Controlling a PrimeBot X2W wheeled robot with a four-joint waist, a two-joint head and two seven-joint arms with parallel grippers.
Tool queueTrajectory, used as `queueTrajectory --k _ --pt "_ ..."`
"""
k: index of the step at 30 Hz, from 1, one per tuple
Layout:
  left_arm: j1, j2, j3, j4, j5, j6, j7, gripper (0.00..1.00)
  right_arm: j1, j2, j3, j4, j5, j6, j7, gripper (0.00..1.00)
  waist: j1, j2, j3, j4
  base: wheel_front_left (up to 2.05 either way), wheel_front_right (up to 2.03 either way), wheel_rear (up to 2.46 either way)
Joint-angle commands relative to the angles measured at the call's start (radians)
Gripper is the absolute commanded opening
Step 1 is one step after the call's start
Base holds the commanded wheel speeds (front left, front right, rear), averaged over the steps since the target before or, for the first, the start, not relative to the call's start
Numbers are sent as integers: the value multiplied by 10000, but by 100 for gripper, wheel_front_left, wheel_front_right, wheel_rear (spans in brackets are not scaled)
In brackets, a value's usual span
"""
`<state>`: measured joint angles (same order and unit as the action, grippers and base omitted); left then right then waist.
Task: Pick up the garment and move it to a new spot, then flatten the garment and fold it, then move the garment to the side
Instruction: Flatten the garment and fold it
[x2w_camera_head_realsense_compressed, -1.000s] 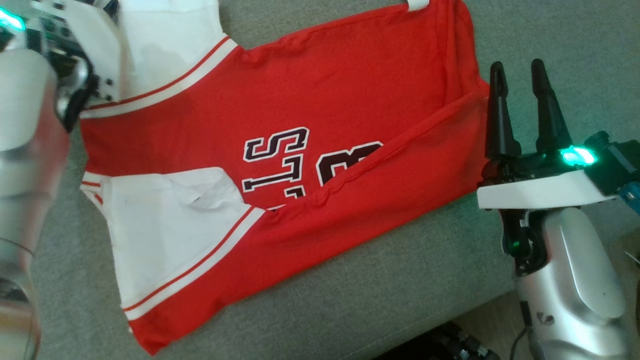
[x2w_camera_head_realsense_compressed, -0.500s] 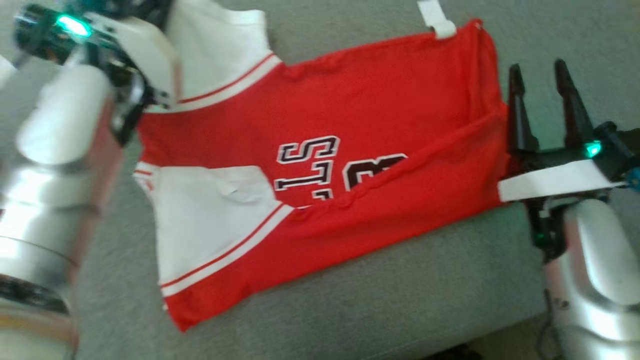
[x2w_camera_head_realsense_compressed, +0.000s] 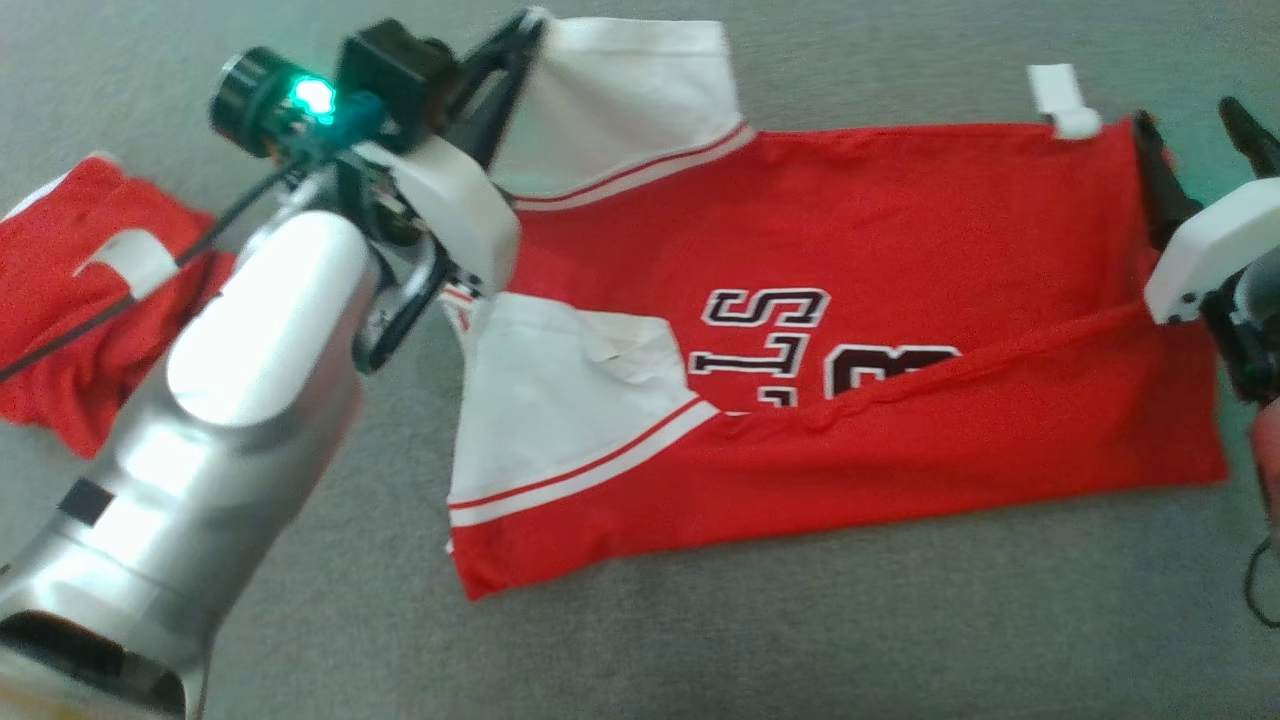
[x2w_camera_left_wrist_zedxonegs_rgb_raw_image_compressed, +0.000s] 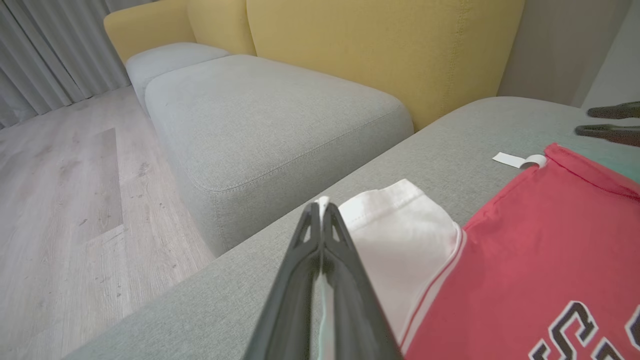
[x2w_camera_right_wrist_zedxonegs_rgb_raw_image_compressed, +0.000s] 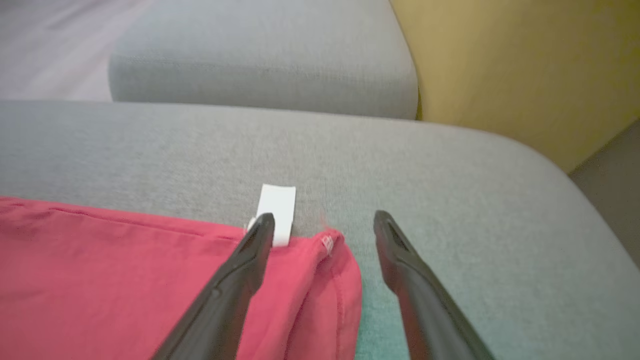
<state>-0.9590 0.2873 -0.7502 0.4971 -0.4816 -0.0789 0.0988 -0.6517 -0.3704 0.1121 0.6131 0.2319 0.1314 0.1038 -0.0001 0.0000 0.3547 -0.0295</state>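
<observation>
The left tool (x2w_camera_left_wrist_zedxonegs_rgb_raw_image_compressed: 320, 210) is clenched on the garment (x2w_camera_head_realsense_compressed: 900, 230) (its white sleeve). The right tool (x2w_camera_right_wrist_zedxonegs_rgb_raw_image_compressed: 322, 220) stands released, astride the hem corner.

A wide grey fabric seat (x2w_camera_head_realsense_compressed: 700, 640) has a fine weave and a rounded edge. Just beside it in the left wrist view stands a second grey seat (x2w_camera_left_wrist_zedxonegs_rgb_raw_image_compressed: 260, 115), boxy, with a stitched seam running round below its top. Behind that one sits a smaller, paler seat (x2w_camera_left_wrist_zedxonegs_rgb_raw_image_compressed: 170, 55). A mustard-yellow backrest (x2w_camera_left_wrist_zedxonegs_rgb_raw_image_compressed: 375, 45) rises behind them, with a vertical seam down it. Alongside the seats lies a pale wood-plank floor (x2w_camera_left_wrist_zedxonegs_rgb_raw_image_compressed: 60, 200), lightly scuffed, with one darker board. Grey curtains (x2w_camera_left_wrist_zedxonegs_rgb_raw_image_compressed: 45, 55) hang in folds down to the floor at its far end. Past the backrest stands a plain grey-brown wall (x2w_camera_left_wrist_zedxonegs_rgb_raw_image_compressed: 550, 45). The light is soft and even, without hard shadows.
</observation>
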Motion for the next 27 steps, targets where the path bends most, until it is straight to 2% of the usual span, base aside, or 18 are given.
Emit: queueTrajectory --k 1,7,14,15,16,20,27 --pt "-250 335 233 -562 111 71 87 0 -275 -301 227 25 275 -7 160 100 1 0 237 340 0 0 0" --pt "-54 435 61 -1741 158 290 512 0 -1057 -1025 1089 1436 668 -7 566 100 1 0 611 661 0 0 0" --pt "-21 567 36 -2254 118 427 766 0 -1617 -1231 1847 2745 877 -7 625 100 1 0 776 716 0 0 0" --pt "-34 591 51 -2275 110 449 788 0 -1677 -1249 1966 2882 936 -7 655 69 1 0 783 706 0 0 0" --pt "-50 610 66 -2287 103 473 808 0 -1731 -1267 2090 2997 993 -7 666 0 1 0 787 692 0 0 0" --pt "-106 698 187 -2227 61 605 805 0 -1991 -1385 2459 3321 1211 -7 494 0 1 0 757 582 0 0 0" --pt "-472 863 637 -1622 23 909 429 0 -2877 -1301 2452 3418 1873 -7 -608 0 1 0 702 238 0 0 0"
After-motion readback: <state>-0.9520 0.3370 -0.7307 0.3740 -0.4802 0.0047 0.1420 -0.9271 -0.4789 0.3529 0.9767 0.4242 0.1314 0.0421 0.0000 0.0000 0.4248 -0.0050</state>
